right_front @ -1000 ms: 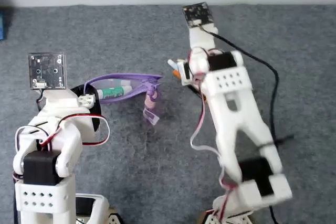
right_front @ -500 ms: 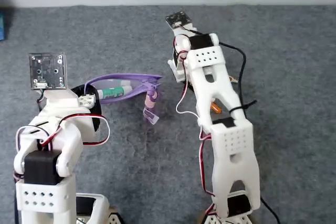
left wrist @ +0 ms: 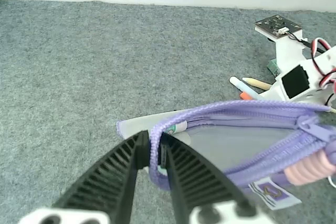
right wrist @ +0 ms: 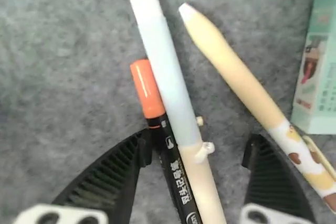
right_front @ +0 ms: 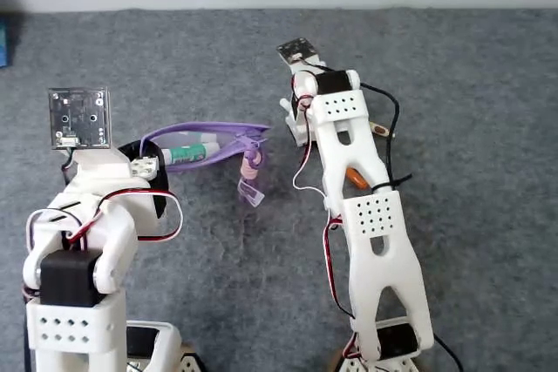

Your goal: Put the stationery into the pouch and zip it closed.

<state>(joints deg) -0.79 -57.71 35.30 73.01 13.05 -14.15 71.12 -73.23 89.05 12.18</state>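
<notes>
The grey, felt-like table [right_front: 174,58] carries everything, with a pale wall beyond its far edge. The left arm [right_front: 87,233] stands at the near left corner and the right arm [right_front: 366,215] stretches from the near edge toward the middle of the far edge. The purple pouch [right_front: 209,141] lies on the left half of the table, its mouth unzipped and its pink zip pull [right_front: 251,167] at the end toward the right arm. A green and white tube [right_front: 187,154] already sits inside it. The left gripper [left wrist: 151,142] has its fingers narrowed onto the pouch's edge at the other end, pinching the purple rim. The right gripper [right wrist: 199,145] hangs low over the loose stationery just past the zip end, fingers spread wide. This arm is clearly the nearer one for the pick. A pale blue pen [right wrist: 163,77] and an orange marker [right wrist: 148,90] lie touching side by side between the fingers, close to one of them. Their long axes run out from the gripper, so closing would squeeze them across their width. A cream pen [right wrist: 236,72] slants away beside them, its patterned end near the other finger, and a small green box [right wrist: 320,61] lies just beyond. Closing as it stands would likely catch more than one pen. The soft surface gives little grip underneath, but there is open table all around.
</notes>
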